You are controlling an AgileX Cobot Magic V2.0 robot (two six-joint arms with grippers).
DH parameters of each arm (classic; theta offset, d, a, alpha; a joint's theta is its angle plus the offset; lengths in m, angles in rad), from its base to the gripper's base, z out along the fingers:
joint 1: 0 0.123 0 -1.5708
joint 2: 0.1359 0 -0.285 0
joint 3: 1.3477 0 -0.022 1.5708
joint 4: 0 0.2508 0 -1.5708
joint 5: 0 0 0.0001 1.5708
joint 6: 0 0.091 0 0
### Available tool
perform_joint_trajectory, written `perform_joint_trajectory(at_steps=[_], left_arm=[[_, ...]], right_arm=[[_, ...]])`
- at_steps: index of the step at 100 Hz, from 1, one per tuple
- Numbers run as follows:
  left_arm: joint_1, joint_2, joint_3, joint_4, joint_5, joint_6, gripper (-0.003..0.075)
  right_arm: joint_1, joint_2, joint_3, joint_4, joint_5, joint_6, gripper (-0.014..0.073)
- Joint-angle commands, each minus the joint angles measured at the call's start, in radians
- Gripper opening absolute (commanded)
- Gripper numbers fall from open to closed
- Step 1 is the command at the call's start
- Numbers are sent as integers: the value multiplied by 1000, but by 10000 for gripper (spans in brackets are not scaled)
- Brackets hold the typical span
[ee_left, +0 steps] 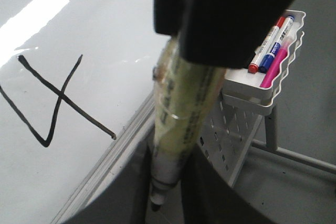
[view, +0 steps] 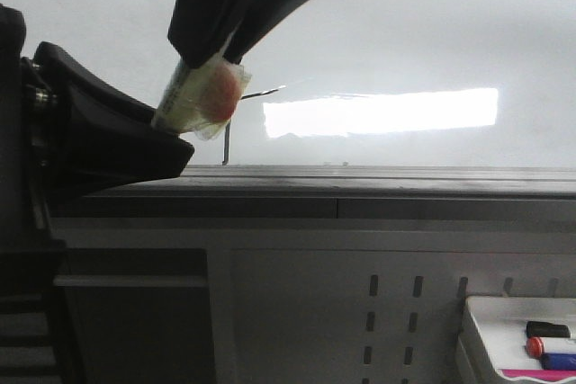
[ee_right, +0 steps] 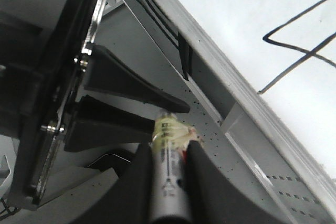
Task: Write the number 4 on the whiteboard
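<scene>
— Start nearest us. What sits short of the edge rail point(view: 378, 182)?

— Below the rail, off to one side, a white tray point(view: 481, 330) of spare markers point(view: 549, 346). Well clear of it, just before the rail, both arms meet on one taped marker point(ee_left: 178, 108).

— Who has it?

— The right gripper point(ee_right: 169, 150) does: its fingers are pressed onto the barrel from both sides. The nib end lies between the fingers of the left gripper point(ee_right: 170, 116), but I cannot tell whether they are squeezing. It looks like a handover or a steadying hold.

— And beyond the rail?

— The whiteboard point(view: 405, 33), carrying the number 4 point(ee_left: 55, 100), whose long stroke ends just short of the rail. It looks finished. The nib is off the board.

— Room to move?

— Plenty of bare board past the glare point(view: 378, 112). The rail and tray are the edges to avoid.
</scene>
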Motion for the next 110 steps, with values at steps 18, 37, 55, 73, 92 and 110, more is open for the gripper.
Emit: perform_joint_trajectory(at_steps=[18,37,55,73,92,110], left_arm=[[-3,-14,-31,-35,-97,-9,-20],[2,-14,-31,-276,-93,-9,-20],[64,-14,-92,-531,31,-9,-20],[173,3,-226,-735,314,-9,-20],[241,36,-292,-848,435,-9,-20],[246,52,-292,-889,458,-9,-19]], right_arm=[[2,-38,-34,20,-82,-10,43],[-25,-40,-36,-44,-115,-10,514],[-61,-69,-36,-44,-91,-10,533],[-69,-100,-36,-44,-83,-10,519],[-69,-106,-36,-44,-83,-10,519],[-69,-106,-36,-44,-81,-8,519]])
